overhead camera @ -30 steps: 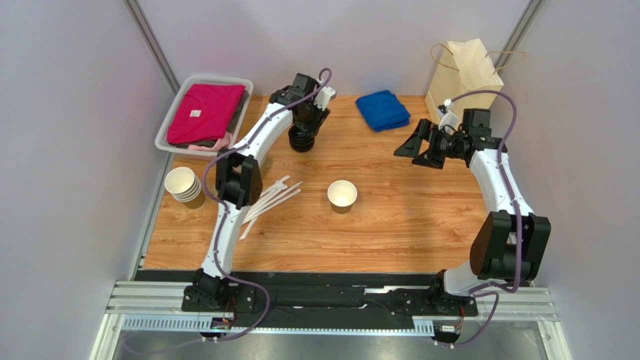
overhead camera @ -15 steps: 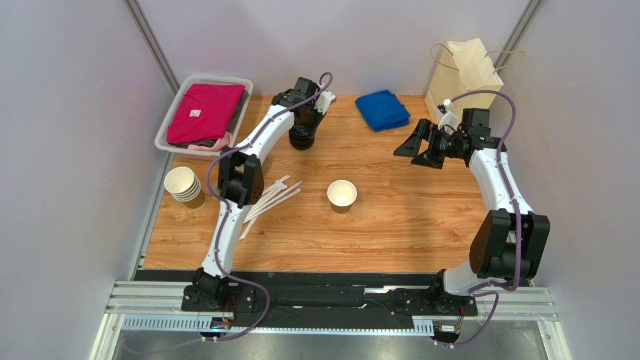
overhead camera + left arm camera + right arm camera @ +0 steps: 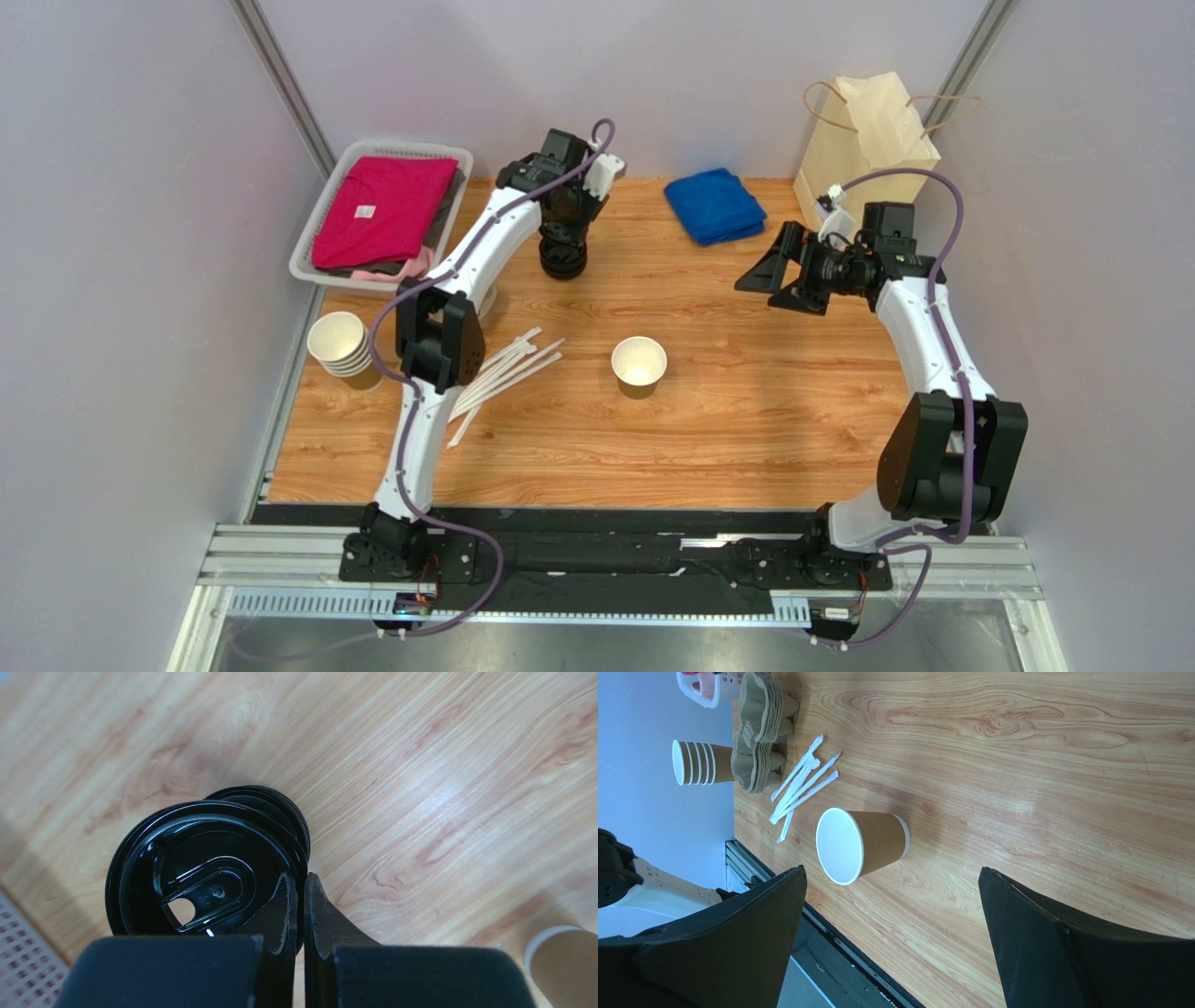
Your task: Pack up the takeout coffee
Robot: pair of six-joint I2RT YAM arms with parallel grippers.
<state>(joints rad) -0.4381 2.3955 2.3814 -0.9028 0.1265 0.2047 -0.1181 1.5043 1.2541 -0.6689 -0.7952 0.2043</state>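
Now your left gripper (image 3: pixel 300 906) pinches the top black lid (image 3: pixel 203 882) by its rim. Your right gripper (image 3: pixel 891 875) hangs wide open.

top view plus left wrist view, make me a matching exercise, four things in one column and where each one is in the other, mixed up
Things:
1. black lid
2. lone paper cup
3. blue cloth
4. stack of paper cups

Places:
A. at the left edge of the table
B. folded, near the far edge
C. rim pinched in the left end effector
D. mid-table, upright and open, right of the white sticks

Pairs: 1-C, 2-D, 3-B, 4-A
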